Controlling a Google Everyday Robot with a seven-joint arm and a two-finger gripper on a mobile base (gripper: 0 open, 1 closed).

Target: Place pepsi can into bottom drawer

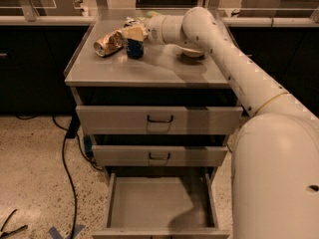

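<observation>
**Robot gripper at a blue can on a cabinet top, bottom drawer open below**

The pepsi can (134, 50), small and dark blue, stands upright on the grey cabinet top (149, 68), towards its back left part; the can's base rests on the surface. Directly above it, meeting its upper end, is the pale cream gripper (133, 36), reaching in from the right; the gripper covers the top of the can, and it cannot be told how far open it is or whether it has hold of the can. Just to the left of the blue can lies a crushed gold can (106, 43) on its side, its open end facing left; the two cans are very close, and whether they touch cannot be told. To the right, behind the robot's wrist, a shallow pale bowl (192, 52) sits on the same surface, well apart from the cans.

The white arm (227, 59) runs from the gripper across the cabinet top, then slopes down to the right into the large rounded robot body (279, 173), which fills the lower right corner.

Below the top, the cabinet has three grey drawers; the top drawer (124, 119) and the middle drawer (124, 156) are shut, each with a dark handle at its centre; the bottom drawer (159, 203) is pulled out towards the camera, showing a flat grey floor, partly shadowed at the right.

On the speckled floor to the left, a black cable (64, 156) trails down beside the cabinet; a piece of blue tape (62, 231) lies near the bottom edge.
</observation>
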